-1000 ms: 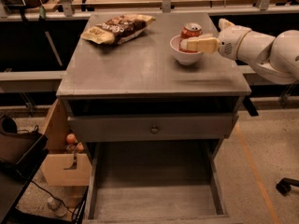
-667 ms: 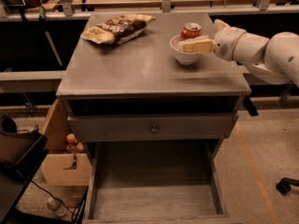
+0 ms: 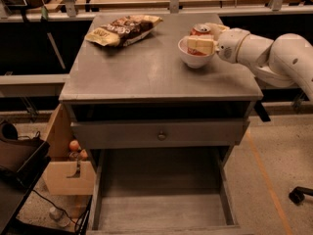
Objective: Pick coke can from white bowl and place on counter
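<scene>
The coke can (image 3: 200, 31) stood upright (long axis vertical) inside the white bowl (image 3: 194, 60), which sat near the far right corner of the grey worktop (image 3: 146, 67).

Camera view: the gripper (image 3: 199, 36) had reached in from the picture's right side, level with the can and roughly parallel to the worktop. It was spread wide. One finger (image 3: 200, 45) lay across the near face of the can above the bowl rim, and the other showed behind it, so the can lay between the jaws (contact could not be confirmed).

The grasp would probably need only a closing stroke, then a straight lift clear of the rim. A snack bag (image 3: 122, 29) lay well apart at the far left.
</scene>
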